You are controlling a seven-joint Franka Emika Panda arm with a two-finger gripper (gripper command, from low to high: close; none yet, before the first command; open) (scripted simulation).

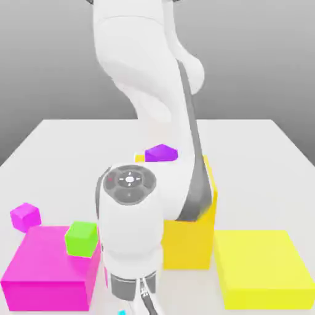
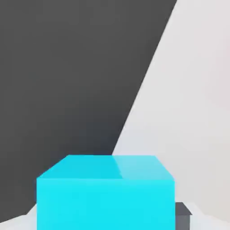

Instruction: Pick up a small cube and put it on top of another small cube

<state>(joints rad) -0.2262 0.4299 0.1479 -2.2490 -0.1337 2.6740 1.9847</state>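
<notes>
Sitting between tool (image 2: 108,220) fingers: cyan cube (image 2: 105,193).

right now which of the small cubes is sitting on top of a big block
The small green cube: it rests on the big magenta block. The small magenta cube sits on the table itself, beside that block.

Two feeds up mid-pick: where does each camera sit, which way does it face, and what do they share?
Exterior view: off the arm, looking down across the white table at the coloured blocks; the white arm rises mid-frame, hand lowered at the near edge.
Hand view: on the hand, close on the cyan cube, a dark finger beside it.
Shared: the cyan cube, a sliver below the hand.
</notes>
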